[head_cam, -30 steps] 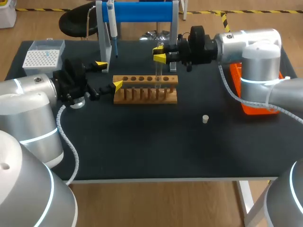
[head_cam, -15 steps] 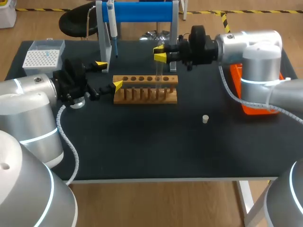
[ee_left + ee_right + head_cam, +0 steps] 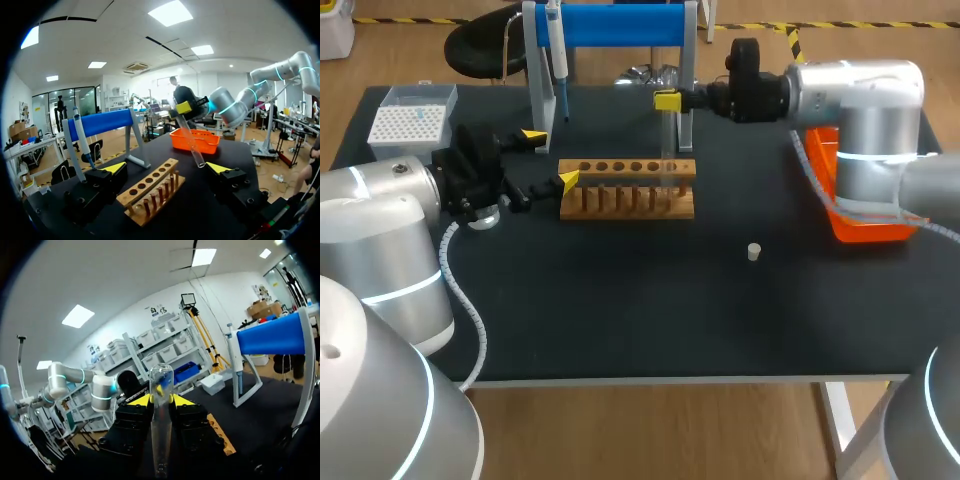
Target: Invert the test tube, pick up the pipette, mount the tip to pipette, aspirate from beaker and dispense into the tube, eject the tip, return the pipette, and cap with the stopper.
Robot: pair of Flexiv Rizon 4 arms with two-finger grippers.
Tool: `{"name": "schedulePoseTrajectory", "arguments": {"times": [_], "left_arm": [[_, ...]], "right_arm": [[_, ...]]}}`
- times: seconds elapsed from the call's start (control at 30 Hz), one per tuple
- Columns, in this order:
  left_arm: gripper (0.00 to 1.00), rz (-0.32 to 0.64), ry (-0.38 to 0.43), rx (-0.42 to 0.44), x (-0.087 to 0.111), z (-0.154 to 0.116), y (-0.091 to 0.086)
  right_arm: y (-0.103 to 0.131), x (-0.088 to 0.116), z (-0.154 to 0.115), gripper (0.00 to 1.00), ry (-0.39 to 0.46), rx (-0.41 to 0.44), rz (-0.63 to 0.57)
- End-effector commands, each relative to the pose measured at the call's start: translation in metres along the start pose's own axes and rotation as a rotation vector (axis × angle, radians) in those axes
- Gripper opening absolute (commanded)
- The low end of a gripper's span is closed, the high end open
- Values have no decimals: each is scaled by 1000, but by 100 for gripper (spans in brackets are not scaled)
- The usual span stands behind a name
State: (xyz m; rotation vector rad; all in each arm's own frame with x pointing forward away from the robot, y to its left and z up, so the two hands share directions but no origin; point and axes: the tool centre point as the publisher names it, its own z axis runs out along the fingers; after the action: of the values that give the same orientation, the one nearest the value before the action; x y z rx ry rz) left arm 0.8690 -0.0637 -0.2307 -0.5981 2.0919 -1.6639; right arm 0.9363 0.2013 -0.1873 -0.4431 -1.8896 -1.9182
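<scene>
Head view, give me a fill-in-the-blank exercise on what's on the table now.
The right gripper is shut on the test tube, held above the wooden ___.
The pipette hangs on the stand with the ___ bar.
The left gripper is ___.
The stopper lies on the table, on the ___ arm's side.
Answers: rack; blue; open; right.

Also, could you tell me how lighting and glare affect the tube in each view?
Head view: even light, yet the clear tube is faint against the dark table and rack. Left wrist view: ceiling lights glare overhead; the tube shows best across the orange tray. Right wrist view: the tube's rounded end stands out against the bright room, its lower part dimmer.
</scene>
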Motion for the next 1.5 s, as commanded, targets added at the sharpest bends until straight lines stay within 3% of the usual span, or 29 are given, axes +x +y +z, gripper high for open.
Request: {"name": "schedulePoseTrajectory", "arguments": {"times": [0.03, 0.4, 1.1, 1.5], "left_arm": [[100, 1, -4, 1, 1, 1, 0], [100, 1, -4, 1, 1, 1, 0], [100, 1, -4, 1, 1, 1, 0], [100, 1, -4, 1, 1, 1, 0]], "right_arm": [[3, -2, -1, 0, -24, 2, 604], [-5, -4, 1, 0, -70, 76, 818], [-12, -6, 2, 0, -80, 87, 874], [-18, -7, 0, 0, -44, 69, 1004]]}}
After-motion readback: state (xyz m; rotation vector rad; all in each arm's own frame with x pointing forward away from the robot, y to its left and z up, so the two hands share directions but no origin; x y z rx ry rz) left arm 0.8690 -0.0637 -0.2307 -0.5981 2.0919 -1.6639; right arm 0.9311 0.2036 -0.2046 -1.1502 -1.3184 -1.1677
